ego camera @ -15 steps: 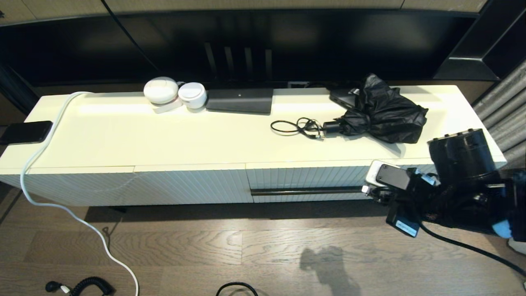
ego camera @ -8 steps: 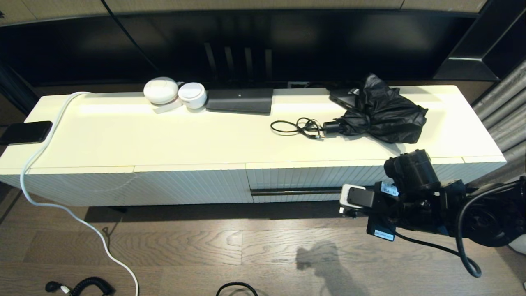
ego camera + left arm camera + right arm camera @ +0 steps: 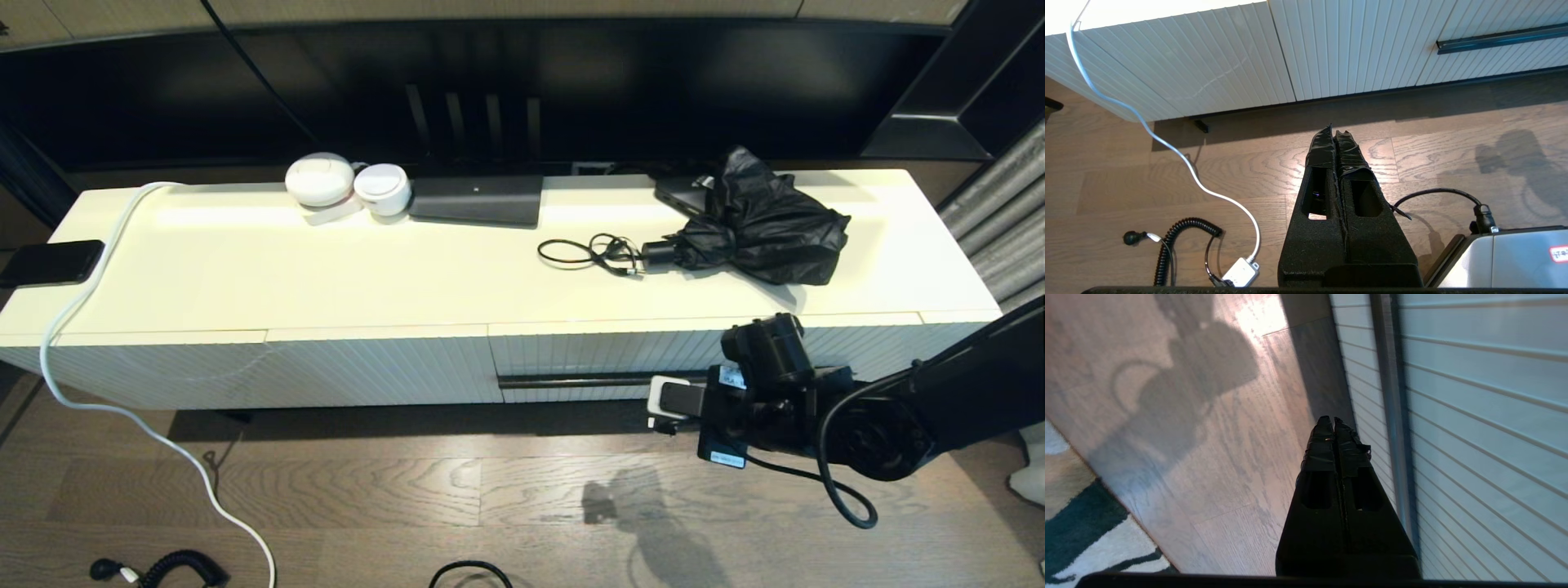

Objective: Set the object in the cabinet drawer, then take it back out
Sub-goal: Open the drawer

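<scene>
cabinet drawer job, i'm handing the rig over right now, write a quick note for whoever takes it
Right hand: shut, holding nothing, low in front of the cabinet drawer, close beside its black bar handle but not gripping it.
Left hand: shut, empty, parked over the floor in front of the cabinet's left side.
Drawer: fully closed.
On the cabinet top: black umbrella with a cord beside it, not yet touched.
Done: nothing visible beyond the approach to the handle.
Left: pull the drawer open, put the object in, take it back out.
</scene>
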Controlling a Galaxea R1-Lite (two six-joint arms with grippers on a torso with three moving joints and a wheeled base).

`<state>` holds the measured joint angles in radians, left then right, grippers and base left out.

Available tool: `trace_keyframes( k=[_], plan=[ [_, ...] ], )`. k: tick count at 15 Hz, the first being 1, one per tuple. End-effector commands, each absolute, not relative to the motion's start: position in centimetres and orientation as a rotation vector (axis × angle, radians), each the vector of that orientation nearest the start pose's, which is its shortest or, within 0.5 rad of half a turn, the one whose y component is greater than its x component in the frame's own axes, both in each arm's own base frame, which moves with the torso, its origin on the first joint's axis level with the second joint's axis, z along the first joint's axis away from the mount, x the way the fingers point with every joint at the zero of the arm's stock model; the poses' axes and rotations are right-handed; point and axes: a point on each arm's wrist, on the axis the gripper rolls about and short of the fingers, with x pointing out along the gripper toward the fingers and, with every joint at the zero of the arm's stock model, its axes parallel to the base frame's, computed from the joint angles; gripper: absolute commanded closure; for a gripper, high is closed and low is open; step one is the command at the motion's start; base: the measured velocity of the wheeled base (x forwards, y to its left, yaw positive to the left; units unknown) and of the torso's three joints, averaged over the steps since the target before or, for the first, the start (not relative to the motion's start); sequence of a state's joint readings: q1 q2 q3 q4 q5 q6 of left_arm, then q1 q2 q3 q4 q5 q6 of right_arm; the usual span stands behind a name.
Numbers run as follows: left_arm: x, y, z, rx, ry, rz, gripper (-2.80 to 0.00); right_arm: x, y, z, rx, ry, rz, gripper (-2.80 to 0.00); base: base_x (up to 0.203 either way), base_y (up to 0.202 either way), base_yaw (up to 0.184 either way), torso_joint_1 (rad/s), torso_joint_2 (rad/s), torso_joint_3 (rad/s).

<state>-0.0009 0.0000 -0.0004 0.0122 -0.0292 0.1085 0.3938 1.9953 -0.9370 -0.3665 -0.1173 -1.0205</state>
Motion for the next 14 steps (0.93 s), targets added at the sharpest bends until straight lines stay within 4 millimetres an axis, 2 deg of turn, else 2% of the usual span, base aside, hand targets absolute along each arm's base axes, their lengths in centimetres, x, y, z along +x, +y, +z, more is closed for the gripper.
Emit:
trace_keyframes(
  k=[1,11,12,14],
  plan=[
    [-2.3,-0.1,7.4,0.109,0.011,-0.032,0.00,33.2,13.4,8.2,-1.161,0.499,0.602,0.00,0.000,0.000,0.000,0.000,0.00,0.000],
    [-2.3,-0.1,7.4,0.109,0.011,-0.031,0.00,35.4,13.5,6.9,-1.200,0.403,0.570,0.00,0.000,0.000,0.000,0.000,0.00,0.000],
    [-2.3,-0.1,7.4,0.109,0.011,-0.031,0.00,35.7,13.2,6.6,-1.210,0.401,0.563,-2.80,0.000,0.000,0.000,0.000,0.00,0.000],
    [-2.3,-0.1,7.4,0.109,0.011,-0.031,0.00,35.8,13.2,6.2,-1.214,0.407,0.567,-2.80,0.000,0.000,0.000,0.000,0.00,0.000]
  ],
)
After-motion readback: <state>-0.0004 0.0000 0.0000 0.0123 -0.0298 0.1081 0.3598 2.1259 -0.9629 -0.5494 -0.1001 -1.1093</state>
